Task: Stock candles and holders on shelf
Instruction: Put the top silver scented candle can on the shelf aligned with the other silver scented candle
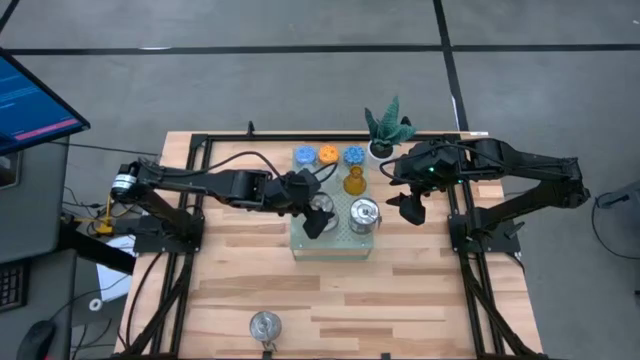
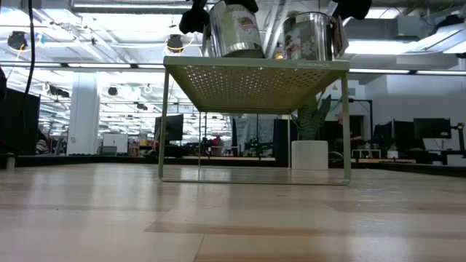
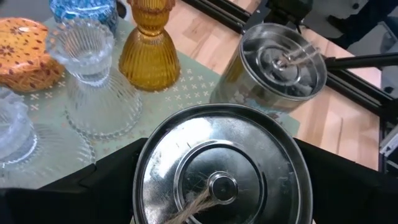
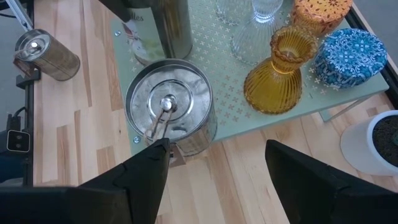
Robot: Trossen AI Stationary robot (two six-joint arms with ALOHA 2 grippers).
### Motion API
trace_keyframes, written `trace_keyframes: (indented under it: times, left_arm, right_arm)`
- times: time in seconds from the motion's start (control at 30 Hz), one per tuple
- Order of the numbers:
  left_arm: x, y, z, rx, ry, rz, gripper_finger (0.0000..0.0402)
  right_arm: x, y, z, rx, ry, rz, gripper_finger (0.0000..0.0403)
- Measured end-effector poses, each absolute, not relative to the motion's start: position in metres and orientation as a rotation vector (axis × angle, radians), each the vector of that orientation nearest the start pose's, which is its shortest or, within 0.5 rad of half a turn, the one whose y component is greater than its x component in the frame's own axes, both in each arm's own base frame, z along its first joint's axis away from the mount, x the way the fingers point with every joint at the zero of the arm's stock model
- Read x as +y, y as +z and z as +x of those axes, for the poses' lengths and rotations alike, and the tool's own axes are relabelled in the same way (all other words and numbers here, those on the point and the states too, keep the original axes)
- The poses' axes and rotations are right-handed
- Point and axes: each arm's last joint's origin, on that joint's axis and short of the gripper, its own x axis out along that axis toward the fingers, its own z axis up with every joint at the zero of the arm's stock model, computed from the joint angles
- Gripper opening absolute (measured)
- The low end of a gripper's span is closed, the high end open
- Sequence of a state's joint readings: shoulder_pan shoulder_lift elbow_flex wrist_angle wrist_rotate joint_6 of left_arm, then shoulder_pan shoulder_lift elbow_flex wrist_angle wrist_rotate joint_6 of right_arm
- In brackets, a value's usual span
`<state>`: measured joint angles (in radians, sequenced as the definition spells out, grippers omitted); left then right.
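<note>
The mint-green shelf (image 1: 305, 240) stands mid-table. At its far part are two blue candles (image 1: 304, 156) (image 1: 354, 156), an orange candle (image 1: 328, 154), an amber glass cup (image 1: 354, 182) and two clear glass cups (image 3: 93, 81) (image 3: 12, 124). My left gripper (image 1: 318, 215) is open around a silver tin (image 3: 221, 168) that stands on the shelf. A second silver tin (image 1: 364, 215) stands beside it. My right gripper (image 1: 410, 208) is open and empty, just off the shelf's right edge. A third tin (image 1: 265, 325) lies near the table's near edge. My left gripper has the silver tin between its two fingers (image 3: 93, 193), on opposite sides of its wall just under the top rim (image 3: 144, 180). The fingers come from above, slanting in from the table's left. The tin is tilted, with its bottom (image 2: 234, 54) on the shelf's top.
A green plant in a white pot (image 1: 385, 130) stands on the table behind the shelf's far right corner. The second tin (image 4: 169, 106) is right beside the first one. Bare wood lies at the near side of the shelf (image 1: 400, 300). Black frame rails (image 1: 465, 260) run along both table sides.
</note>
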<state>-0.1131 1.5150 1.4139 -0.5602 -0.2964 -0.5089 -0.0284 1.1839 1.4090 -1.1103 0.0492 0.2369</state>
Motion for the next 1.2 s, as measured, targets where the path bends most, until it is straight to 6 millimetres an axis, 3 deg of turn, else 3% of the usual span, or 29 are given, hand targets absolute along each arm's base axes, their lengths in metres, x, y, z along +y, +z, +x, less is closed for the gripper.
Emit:
trace_keyframes:
  times: [0.8,1.2]
  left_arm:
    - [-0.032,0.330,0.340,0.620,0.353,-0.333,0.0361]
    - [-0.034,0.332,0.342,0.606,0.292,-0.362,0.0397]
  right_arm:
    - [-0.007,0.386,0.207,0.872,-0.177,0.212,0.0256]
    - [-0.007,0.386,0.207,0.872,-0.177,0.212,0.0256]
